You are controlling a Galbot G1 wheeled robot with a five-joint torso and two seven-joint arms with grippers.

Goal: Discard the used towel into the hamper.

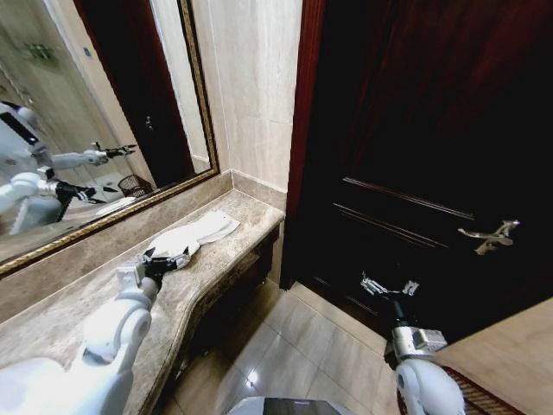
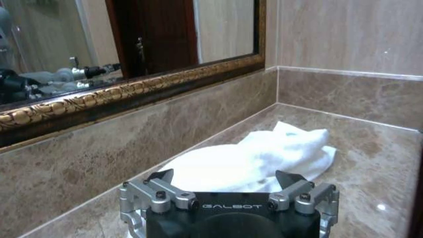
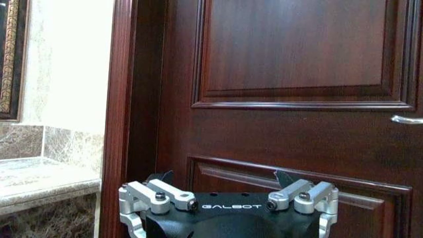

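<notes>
Marble lines this washroom: a brown veined worktop [image 1: 233, 226] runs along the wall beneath a gilt-framed mirror [image 1: 200, 95], and a dark wooden door [image 1: 415, 147] with a metal lever handle [image 1: 491, 235] stands to the right over a glossy tiled floor [image 1: 285, 346]. On the worktop lies the towel [image 1: 192, 235], a white cloth, rumpled and loosely folded into a long flattened heap with one corner peaked up, near the backsplash below the mirror. The left claw [image 1: 166, 263] hovers low over the worktop just short of the towel's near end; its two dark fingertips [image 2: 160, 175] stand apart and open, holding nothing, with the cloth showing between them in the left wrist view. The right claw [image 1: 389, 287] is held out in front of the door, well apart from the worktop, its jaws likewise spread and empty. The hamper shows as a small dark woven basket [image 1: 135, 184] reflected in the mirror, too small to make out its weave clearly. At the lower right corner of the head view the reddish-brown woven hamper itself is cut off by the frame and the robot's arm. White lettering reading "GALBOT" is printed on each claw's black body.
</notes>
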